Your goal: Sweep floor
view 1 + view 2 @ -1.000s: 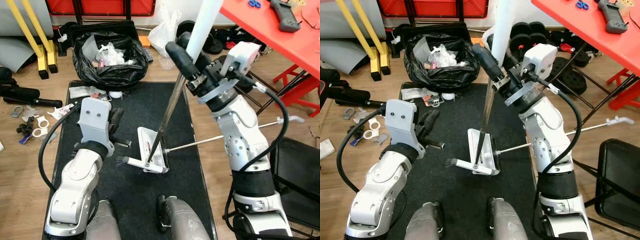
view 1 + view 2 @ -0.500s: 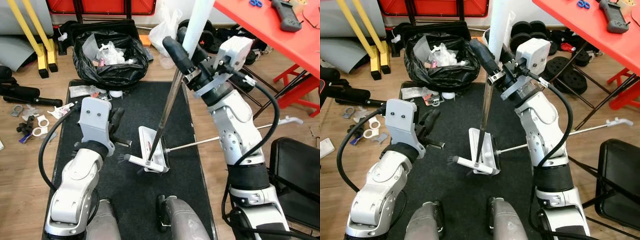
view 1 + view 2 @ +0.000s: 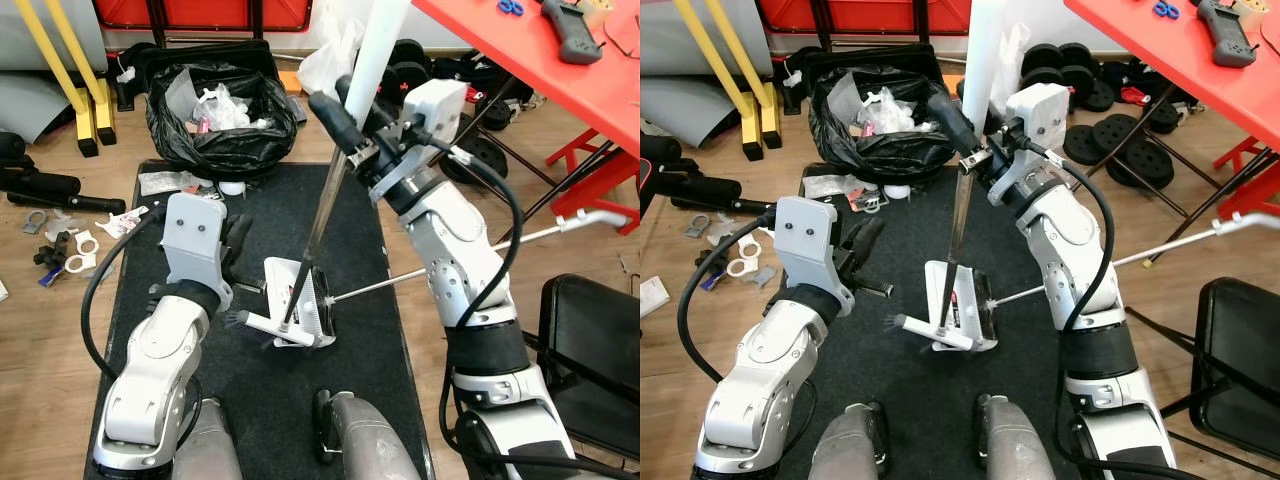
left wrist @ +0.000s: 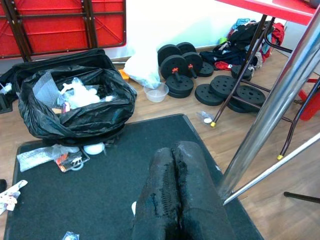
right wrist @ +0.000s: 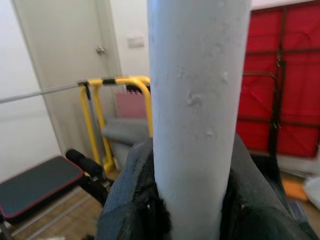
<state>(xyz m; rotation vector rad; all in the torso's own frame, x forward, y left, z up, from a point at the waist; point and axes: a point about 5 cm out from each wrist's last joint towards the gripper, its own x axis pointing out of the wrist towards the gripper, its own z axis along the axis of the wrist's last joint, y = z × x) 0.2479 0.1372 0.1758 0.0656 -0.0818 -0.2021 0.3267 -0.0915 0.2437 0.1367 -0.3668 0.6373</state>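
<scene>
Your main risk is the dustpan [image 3: 297, 312] on the black mat [image 3: 255, 400]: it lies tipped on the mat in front of the robot's feet with the lower end of a metal handle [image 3: 310, 235] resting in it, so if you swing that handle sideways you will likely drag or flip the pan and scatter whatever it has gathered. A second risk is the white pole [image 5: 197, 100] slipping, since it is smooth and the grip sits low on it; twist the wrist hard and it may rotate in the hold. Your right gripper [image 5: 195, 200] is raised beside the metal handle's top, its black fingers [image 5: 130, 195] wrapped around the white pole and pinching it. Your left gripper [image 4: 172, 195] hovers well above the mat, fingers pressed together and holding nothing. Loose litter [image 3: 165, 183] lies at the mat's far edge, next to the open black rubbish bag [image 3: 215, 110], so the sweeping looks unfinished.
</scene>
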